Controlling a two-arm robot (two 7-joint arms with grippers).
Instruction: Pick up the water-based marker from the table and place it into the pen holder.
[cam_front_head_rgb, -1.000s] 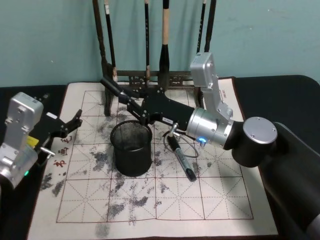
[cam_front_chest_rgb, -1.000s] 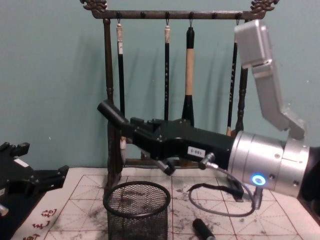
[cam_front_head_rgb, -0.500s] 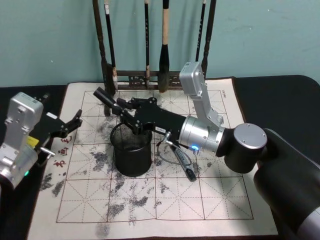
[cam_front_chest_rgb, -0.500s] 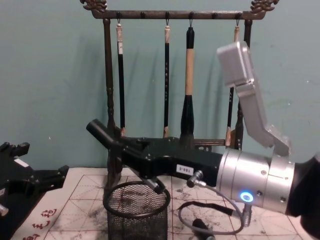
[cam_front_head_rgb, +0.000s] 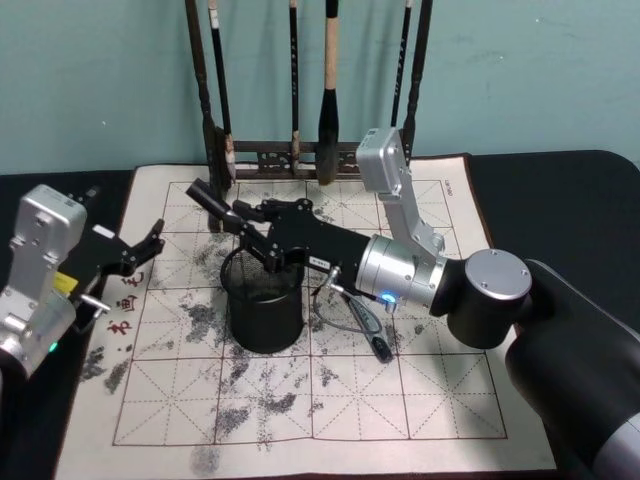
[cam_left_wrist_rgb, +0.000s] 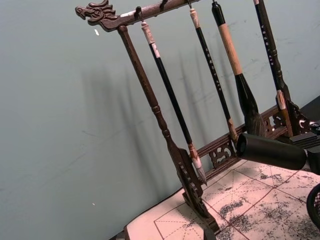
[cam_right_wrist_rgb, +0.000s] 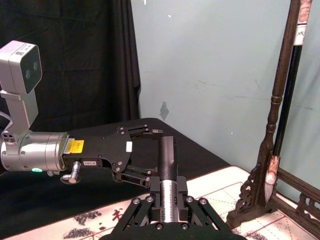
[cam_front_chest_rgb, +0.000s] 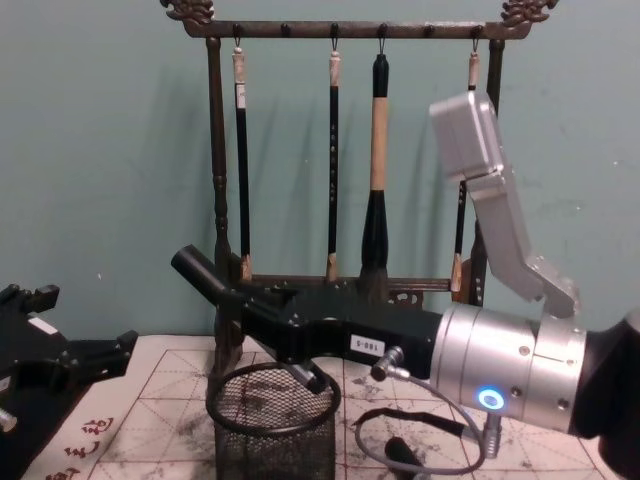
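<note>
I am seeing the right end effector (cam_front_head_rgb: 243, 220) clamped on the water-based marker (cam_front_head_rgb: 204, 192), with its fingers pressing on the barrel from both sides. It is hanging just above the mouth of the pen holder (cam_front_head_rgb: 264, 312), toward the holder's back rim. In the chest view the marker (cam_front_chest_rgb: 195, 272) is tilting, its free end pointing up and to the robot's left, past the holder's (cam_front_chest_rgb: 275, 440) rim; the marker is not inside the cup. The holder is standing upright on the ink-stained grid mat (cam_front_head_rgb: 300, 400), in front of the wooden brush rack (cam_front_chest_rgb: 215, 150). A second dark pen (cam_front_head_rgb: 374, 338) is lying on the mat just to the right of the holder. The left end effector (cam_front_head_rgb: 148, 246) is sitting at the mat's left edge, well apart from the holder, fingers spread.
</note>
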